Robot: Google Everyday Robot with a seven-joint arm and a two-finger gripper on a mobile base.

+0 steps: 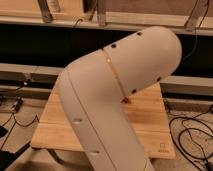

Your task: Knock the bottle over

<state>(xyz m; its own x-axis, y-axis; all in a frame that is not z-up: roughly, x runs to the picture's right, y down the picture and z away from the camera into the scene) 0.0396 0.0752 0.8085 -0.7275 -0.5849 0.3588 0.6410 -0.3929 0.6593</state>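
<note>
Warm, fairly dim indoor light falls from above, putting a soft sheen on the upper curve of the white robot arm [117, 95] while its underside grades into tan shade. The wooden table [150, 120] glows yellowish, with a shadow cast by the arm across its middle. Behind it a band of wall sits almost black. The whole view is soft and blocky, edges smeared; the cables [192, 132] on the floor are perhaps slightly clearer. The gripper is out of sight, hidden somewhere beyond the arm. No harsh glare appears anywhere.
</note>
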